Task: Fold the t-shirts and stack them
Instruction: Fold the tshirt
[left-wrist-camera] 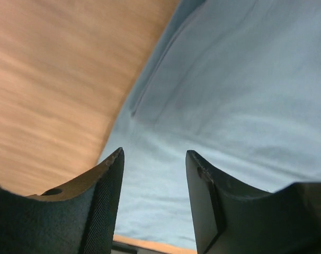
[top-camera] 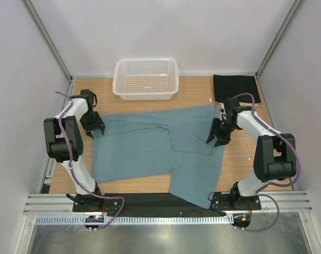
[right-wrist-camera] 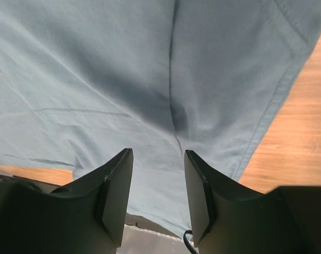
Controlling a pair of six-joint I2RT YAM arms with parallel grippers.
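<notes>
**Q:** Fig. 1: where was the cloth?

**A:** The teal t-shirt point(top-camera: 142, 151) lay flat at the centre of the table point(top-camera: 245, 159), btw. my two arms. One panel was lapped over the body, and one end reached the near edge by my right base. The black t-shirt point(top-camera: 234, 88) sat folded at the far right corner, apart from the teal one. It was prob. parked there as part of the stack. The cream one showed as a strip under the black one's near edge.

**Q:** And the claws?

**A:** My left claw point(top-camera: 93, 127) was over the shirt's left edge, spread, w/ nothing btw. its jaws. My right claw point(top-camera: 217, 135) was over the right edge, likewise spread and empty, w/ cloth directly beneath. My reading is that I stood at opposite edges so both sides could be pinched together and the fabric carried across w/o skewing.

**Q:** The basket?

**A:** The white basket point(top-camera: 145, 94) stood at the far edge, just beyond the shirt and clear of both arms, i.e. out of the folding area.
</notes>
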